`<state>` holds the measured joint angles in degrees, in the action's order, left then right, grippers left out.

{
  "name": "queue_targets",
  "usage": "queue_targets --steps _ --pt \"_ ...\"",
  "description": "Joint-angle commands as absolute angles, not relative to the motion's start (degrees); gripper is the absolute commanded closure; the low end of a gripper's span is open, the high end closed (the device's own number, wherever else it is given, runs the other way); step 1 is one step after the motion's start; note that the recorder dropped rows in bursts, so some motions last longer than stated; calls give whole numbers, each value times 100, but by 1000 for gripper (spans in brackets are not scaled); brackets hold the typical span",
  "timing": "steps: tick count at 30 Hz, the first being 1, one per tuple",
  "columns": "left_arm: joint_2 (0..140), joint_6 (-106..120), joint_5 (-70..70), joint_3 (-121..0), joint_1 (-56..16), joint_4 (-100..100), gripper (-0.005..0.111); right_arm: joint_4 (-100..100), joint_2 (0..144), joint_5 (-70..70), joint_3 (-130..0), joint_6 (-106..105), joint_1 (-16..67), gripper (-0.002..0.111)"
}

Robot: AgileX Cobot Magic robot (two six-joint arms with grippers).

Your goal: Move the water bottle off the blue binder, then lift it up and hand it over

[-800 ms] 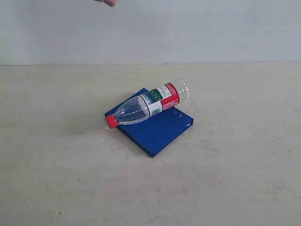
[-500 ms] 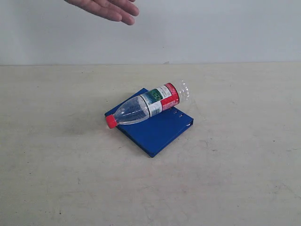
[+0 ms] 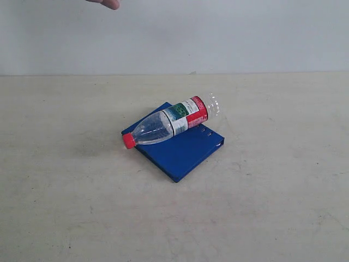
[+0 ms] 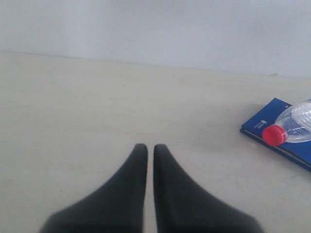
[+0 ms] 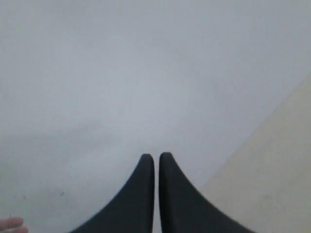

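Observation:
The water bottle (image 3: 170, 122) lies on its side across the blue binder (image 3: 182, 150) in the middle of the table, red cap toward the left. The left wrist view catches the cap end of the water bottle (image 4: 291, 127) and a corner of the blue binder (image 4: 262, 122), well off to one side of my left gripper (image 4: 146, 147), which is shut with nothing in it. My right gripper (image 5: 156, 156) is shut too and faces the pale wall, holding nothing. Neither gripper shows in the exterior view.
A person's fingertips (image 3: 106, 3) show at the top edge of the exterior view, in front of the wall. Fingertips (image 5: 10, 225) also show at the edge of the right wrist view. The beige table (image 3: 65, 191) spreads round the binder.
The person's hand came down into the top of the exterior view, then drew back up and to the left, leaving only fingertips. Bottle and binder have not moved.

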<state>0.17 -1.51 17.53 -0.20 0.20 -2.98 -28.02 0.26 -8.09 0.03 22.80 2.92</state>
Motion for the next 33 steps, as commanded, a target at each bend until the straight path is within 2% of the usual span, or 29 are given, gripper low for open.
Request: queue_targets --steps 1,4,7,8,12,14,16,20,24,30,32,33 --pt "0 -139 1687 0 -5 -360 102 -2827 0 -2183 0 2519 303 109" --pt "0 -139 1687 0 -5 -360 102 -1760 0 -1814 -387 3004 422 109" --pt "0 -139 1687 0 -5 -360 102 1766 422 -1325 -1204 4742 714 109" --pt "0 -139 1687 0 -5 -360 102 3535 769 -1682 -1406 5689 855 109" --pt "0 -139 1687 0 -5 -360 102 7832 2766 -3903 -2170 7653 1221 109" --pt "0 -139 1687 0 -5 -360 102 8893 4028 -5023 -2526 7756 1364 109" --pt "0 -139 1687 0 -5 -360 102 9280 5101 -5245 -2779 7741 1504 109" --pt "0 -139 1687 0 -5 -360 102 9438 7010 -4675 -3422 7470 2028 106" --pt "0 -139 1687 0 -5 -360 102 9617 8039 -3922 -4165 6905 2940 89" --pt "0 -139 1687 0 -5 -360 102 9995 9078 -335 -5051 5615 4785 51" --pt "0 -139 1687 0 -5 -360 102 9995 9644 1230 -5356 5383 5389 44" --pt "0 -139 1687 0 -5 -360 102 9995 10093 1816 -5543 5283 5647 45"
